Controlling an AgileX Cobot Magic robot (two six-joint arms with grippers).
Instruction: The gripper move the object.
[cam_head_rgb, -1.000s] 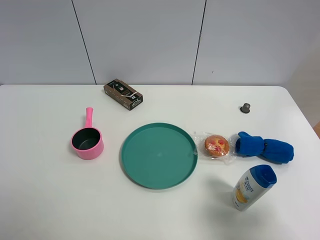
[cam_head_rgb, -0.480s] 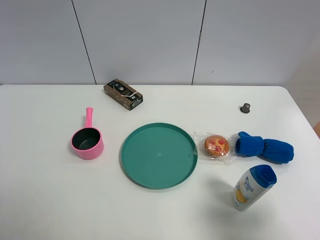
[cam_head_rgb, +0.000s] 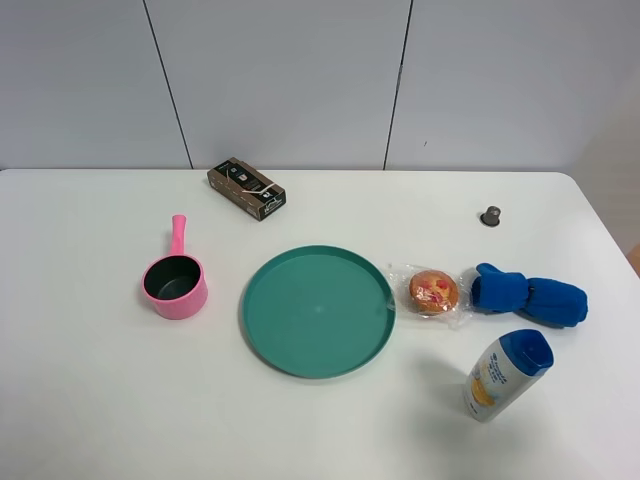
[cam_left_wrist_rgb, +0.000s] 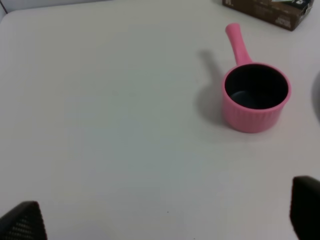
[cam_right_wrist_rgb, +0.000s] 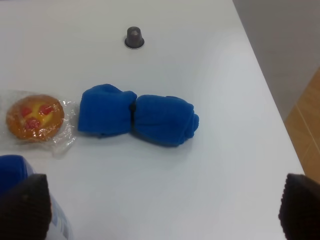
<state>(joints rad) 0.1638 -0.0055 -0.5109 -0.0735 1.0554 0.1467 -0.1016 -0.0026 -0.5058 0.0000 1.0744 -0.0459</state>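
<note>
Wrapped muffin (cam_head_rgb: 434, 292) toward right edge of tabletop (cam_head_rgb: 90, 400), touching blue cloth roll (cam_head_rgb: 528, 298), beside green plate (cam_head_rgb: 318, 311). Right end effector (cam_right_wrist_rgb: 160, 212) spread wide, empty. Risk: pinching slippery wrap only, or snagging cloth.

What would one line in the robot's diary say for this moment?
muffin: wrapped, on table between green plate and blue cloth | left pincer: open, empty | right pincer: open, empty

muffin (cam_head_rgb: 434, 291) | orange-brown, red spots, clear wrap | flat on table
</note>
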